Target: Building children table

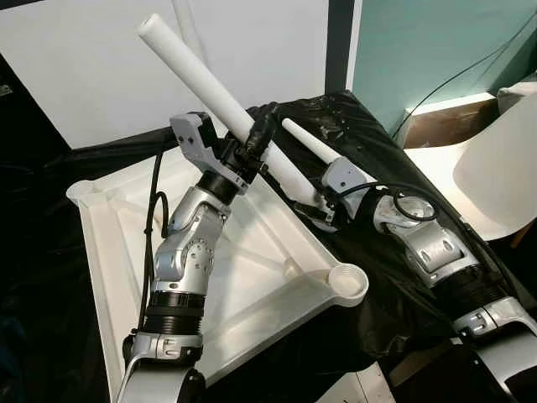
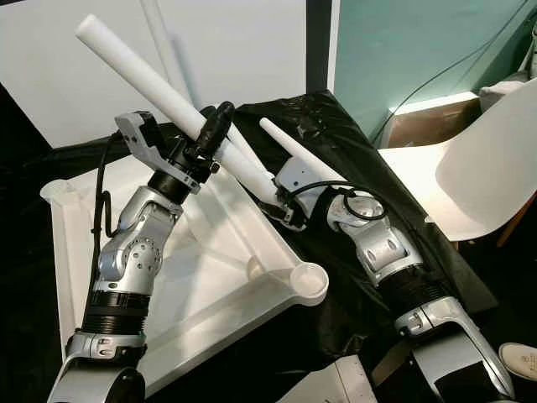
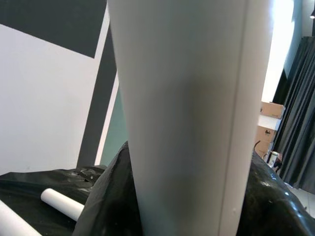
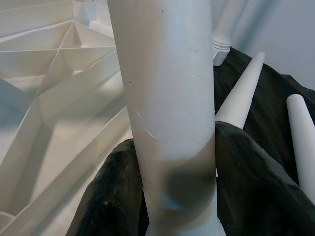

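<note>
On the black sheet (image 1: 394, 294) in the left eye view lies the upturned white tabletop (image 1: 252, 277), ribbed underside up, with round leg sockets at its corners; the near-right socket (image 1: 346, 281) sits just before the right arm. The left gripper (image 1: 252, 138) is raised above the tabletop, fingers closed round a long white table leg (image 1: 197, 74) that slants up and away to the left. The right gripper (image 1: 315, 210) holds the thick lower end of that same leg just beside the tabletop's far-right edge. A second white leg (image 1: 309, 143) lies on the sheet behind it, tapered end pointing away. A white chair (image 1: 495, 168) stands to the right.

In the right eye view the same scene shows: the left gripper (image 2: 210, 134) clamped on the slanting leg (image 2: 134, 63), the right gripper (image 2: 281, 206) at its lower end, and a cardboard box (image 2: 424, 122) behind the chair.

In the left wrist view the held leg (image 3: 192, 123) stands between the black fingers (image 3: 106, 206), touching both; another leg (image 3: 61, 204) lies on the sheet beyond.

In the right wrist view the leg (image 4: 167, 98) is gripped tight between the fingers (image 4: 251, 182), with the ribbed tabletop (image 4: 54, 88) to one side and two more legs (image 4: 241, 98) on the sheet to the other
</note>
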